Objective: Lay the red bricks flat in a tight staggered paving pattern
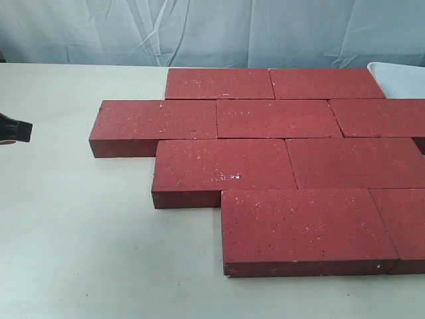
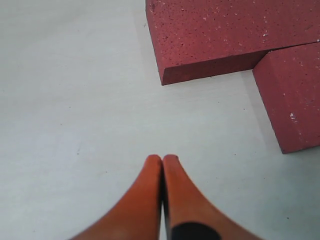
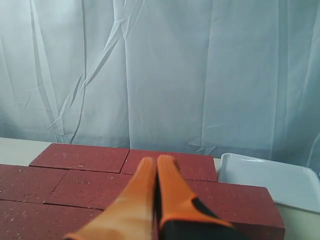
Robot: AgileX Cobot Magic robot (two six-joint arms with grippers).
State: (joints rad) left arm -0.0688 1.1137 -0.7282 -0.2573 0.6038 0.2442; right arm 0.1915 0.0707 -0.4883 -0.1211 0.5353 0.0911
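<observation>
Seemingly finished: dark-red speckled rectangular bricks (image 1: 279,166) flat, staggered tight, just ahead of left gripper (image 2: 162,160), below right gripper (image 3: 156,161); both pinched closed, empty.

1. Your left gripper (image 2: 162,158) has smooth orange fingers tapering to rounded tips, one carrying a black patch.
2. Your right gripper (image 3: 156,159) matches: orange, black patch.
3. Your left arm (image 1: 13,129) shows black casing.

A pale table (image 1: 80,232) stands before a wrinkled light-blue curtain (image 1: 199,30).
</observation>
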